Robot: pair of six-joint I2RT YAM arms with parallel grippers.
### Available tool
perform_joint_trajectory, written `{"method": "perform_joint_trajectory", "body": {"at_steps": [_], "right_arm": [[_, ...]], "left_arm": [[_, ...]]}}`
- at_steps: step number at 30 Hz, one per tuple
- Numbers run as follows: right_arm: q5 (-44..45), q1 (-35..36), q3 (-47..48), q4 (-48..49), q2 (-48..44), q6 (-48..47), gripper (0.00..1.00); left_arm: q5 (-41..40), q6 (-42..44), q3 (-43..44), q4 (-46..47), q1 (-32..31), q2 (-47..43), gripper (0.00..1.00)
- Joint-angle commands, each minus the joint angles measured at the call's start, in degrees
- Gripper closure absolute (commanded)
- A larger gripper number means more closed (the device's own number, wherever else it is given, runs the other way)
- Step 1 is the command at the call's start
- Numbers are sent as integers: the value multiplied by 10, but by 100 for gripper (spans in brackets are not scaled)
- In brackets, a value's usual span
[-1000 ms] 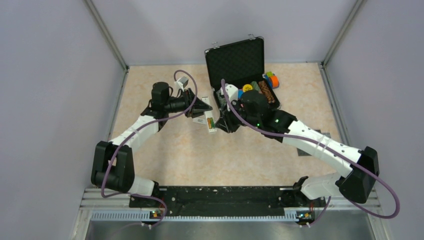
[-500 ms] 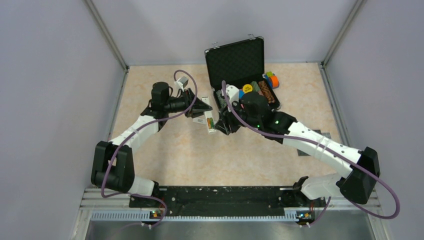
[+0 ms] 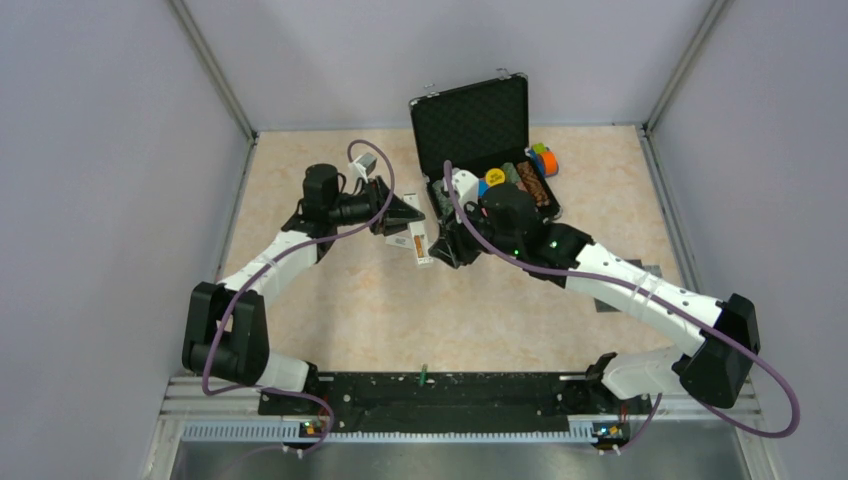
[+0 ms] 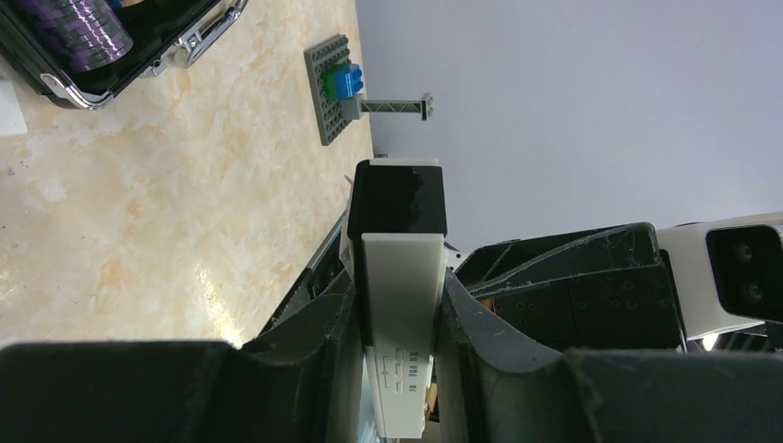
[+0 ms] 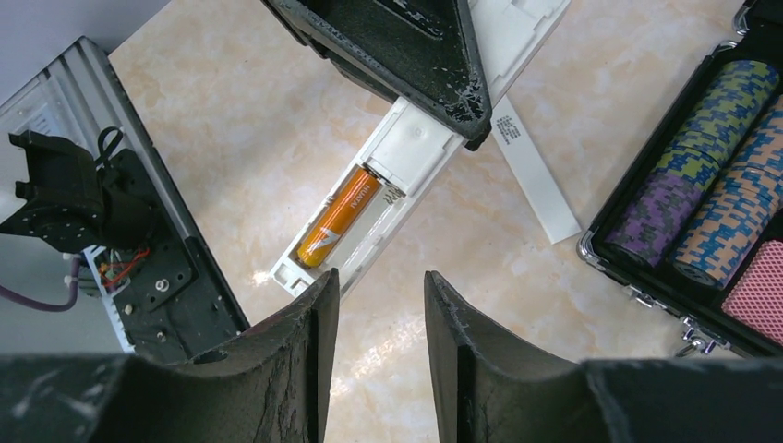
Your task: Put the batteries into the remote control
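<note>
My left gripper [image 3: 400,222] is shut on the white remote control [image 3: 418,243], holding it off the table; in the left wrist view the remote [image 4: 402,305] is clamped between both fingers [image 4: 319,341]. Its open compartment faces my right wrist camera with the orange-brown battery [image 5: 338,216] seated in one slot and the slot beside it empty. My right gripper [image 5: 379,281] hangs open just short of the remote's end [image 5: 415,152] with nothing between its fingers. A small green battery [image 3: 424,373] sits at the table's near edge by the black base rail.
An open black case [image 3: 470,120] with stacks of poker chips [image 5: 683,203] stands behind the right gripper. A white cover strip [image 5: 536,175] lies on the table by the case. A grey brick baseplate [image 4: 331,88] with blue and green bricks sits farther right.
The green battery seen at the remote a second ago is gone from there and now lies by the base rail. The right gripper's jaws have spread. The left arm has not moved.
</note>
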Motion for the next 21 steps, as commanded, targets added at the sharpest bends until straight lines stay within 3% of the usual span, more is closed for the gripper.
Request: {"method": "perform_joint_trajectory", "body": {"at_steps": [1, 4, 8, 10, 21], "right_arm": [[23, 7, 5, 16, -22, 8, 62], [20, 7, 5, 7, -23, 8, 62], [-4, 7, -16, -12, -33, -2, 58], [-17, 12, -36, -22, -31, -8, 57], [17, 39, -126, 2, 8, 42, 55]], "left_arm": [[0, 0, 15, 20, -2, -20, 100], [-13, 27, 23, -8, 0, -17, 100], [-132, 187, 73, -213, 15, -14, 100], [-177, 225, 78, -260, 28, -18, 100], [-311, 284, -7, -293, 55, -101, 100]]}}
